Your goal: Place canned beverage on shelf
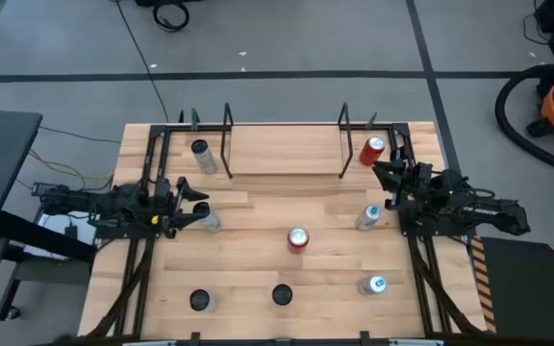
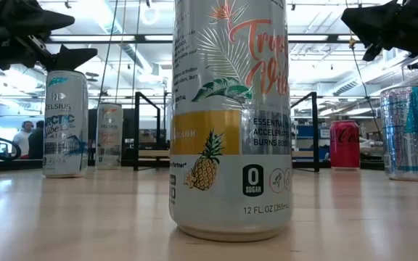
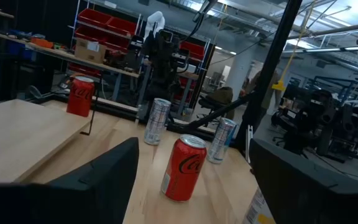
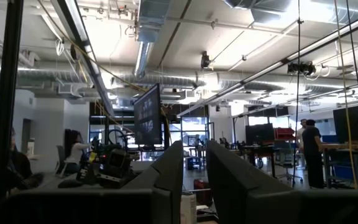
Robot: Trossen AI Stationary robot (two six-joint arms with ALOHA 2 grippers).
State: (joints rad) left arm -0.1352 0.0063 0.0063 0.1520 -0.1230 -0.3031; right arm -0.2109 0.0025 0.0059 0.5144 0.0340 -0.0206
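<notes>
Your left tool [image 1: 203, 205] hovers with its fingers spread wide, a silver can [image 1: 210, 222] on the table [image 1: 258, 279] right at its fingertips, not gripped. The shelf [image 1: 285, 151] stands ahead and to that tool's left, its board bare. Your right tool [image 1: 385, 175] is nearly shut on nothing, a red can [image 1: 373, 150] just beyond it.

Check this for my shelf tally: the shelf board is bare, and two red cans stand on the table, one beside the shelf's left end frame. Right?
Not quite. The high view shows that red can beside the shelf's right end frame, not the left. The other red can stands mid-table, and the shelf board is bare, as you said.
</notes>
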